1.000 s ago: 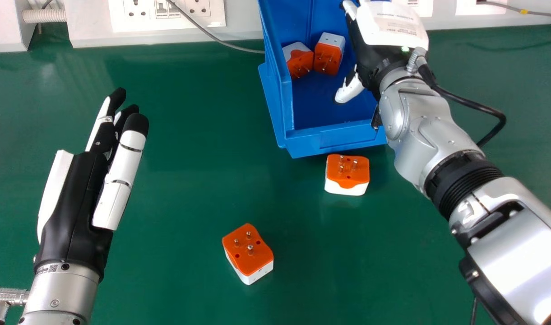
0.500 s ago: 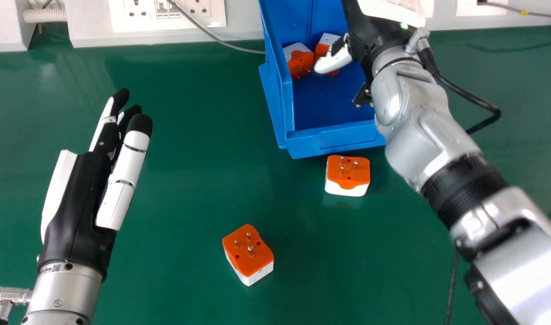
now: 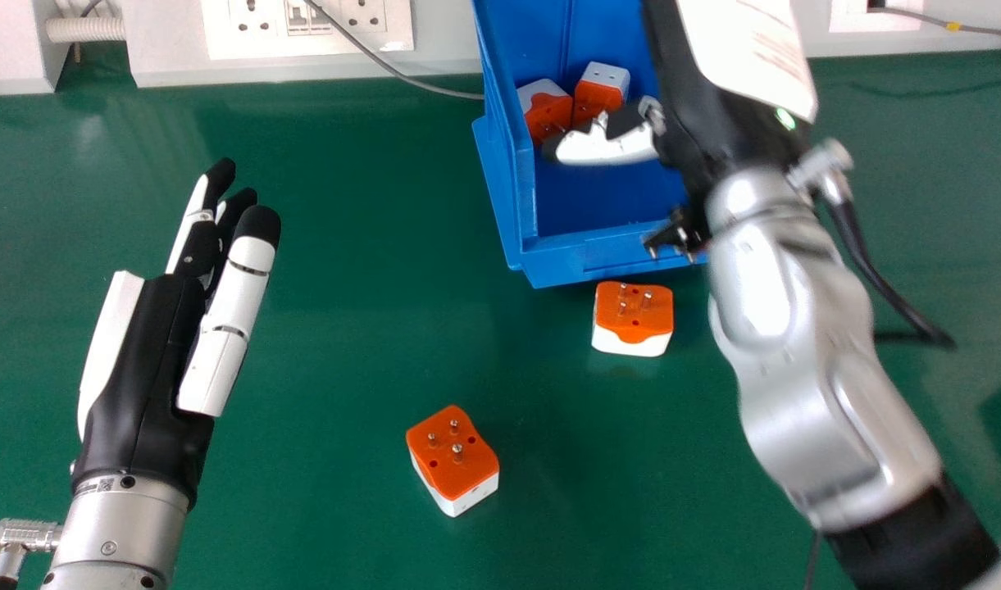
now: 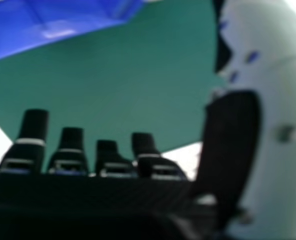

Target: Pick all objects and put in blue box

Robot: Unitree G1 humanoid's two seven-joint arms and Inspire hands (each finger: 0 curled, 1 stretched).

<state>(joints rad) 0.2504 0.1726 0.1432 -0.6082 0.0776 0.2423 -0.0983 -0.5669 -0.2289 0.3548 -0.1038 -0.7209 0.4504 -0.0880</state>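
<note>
Right robot hand point(image 3: 713, 131) at upper right, wide, fingers straight, overlapping right side of blue box point(image 3: 598, 258), upper centre. In box: left adapter point(image 3: 547, 113) and right adapter point(image 3: 600, 92). On tabletop point(image 3: 328, 344): third adapter point(image 3: 633, 318) just below box, fourth adapter point(image 3: 453, 460) lower centre. Left robot hand point(image 3: 147, 360) at left, fingers extended.

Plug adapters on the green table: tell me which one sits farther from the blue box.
The plug adapter nearer the left hand; the other plug adapter lies just in front of the blue box.
</note>
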